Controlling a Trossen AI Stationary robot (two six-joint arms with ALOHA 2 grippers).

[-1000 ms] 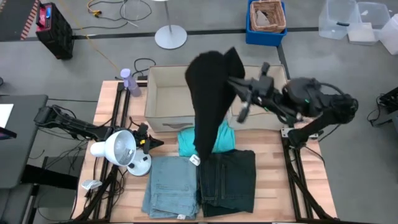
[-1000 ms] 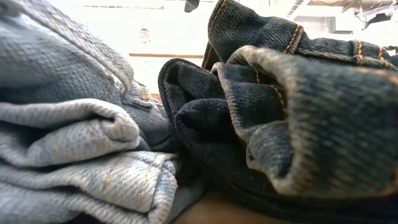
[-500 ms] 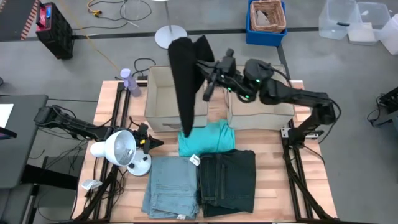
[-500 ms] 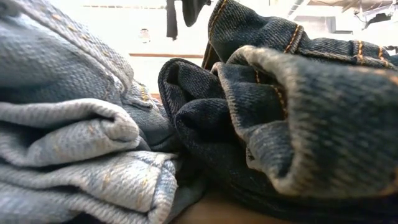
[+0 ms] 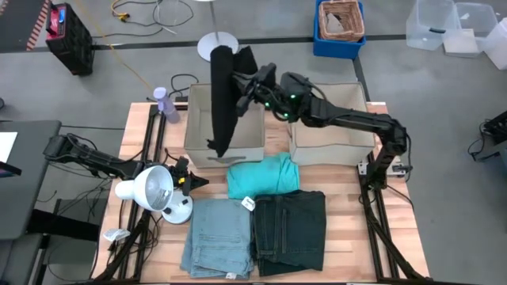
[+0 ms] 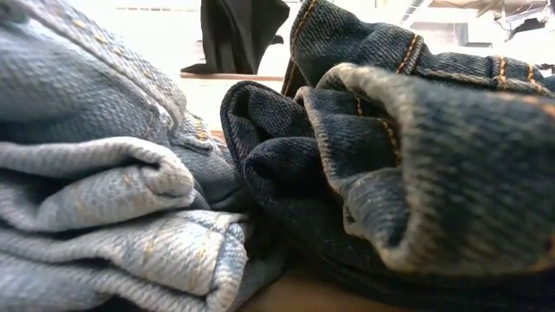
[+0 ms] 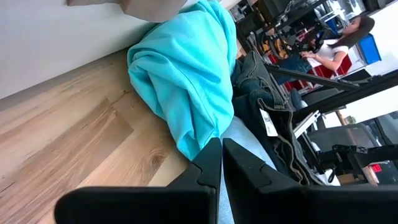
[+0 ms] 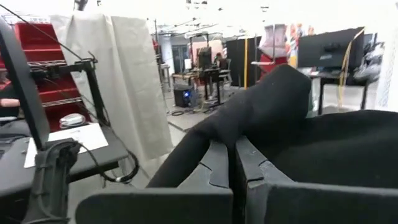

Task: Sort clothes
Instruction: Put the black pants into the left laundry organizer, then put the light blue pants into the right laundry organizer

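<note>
The right gripper (image 5: 247,85) has its jaws clamped on the black cloth piece (image 5: 223,99), which hangs above the left beige fabric box (image 5: 198,119). The left gripper (image 5: 192,180), jaws closed and empty, is held above the table (image 5: 348,214) beside the teal shirt (image 5: 261,176), light blue jeans (image 5: 218,237) and dark jeans (image 5: 291,229).

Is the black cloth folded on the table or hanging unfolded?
Hanging unfolded. The black cloth dangles lengthwise from the shut right gripper over the left beige box, off the table.
</note>
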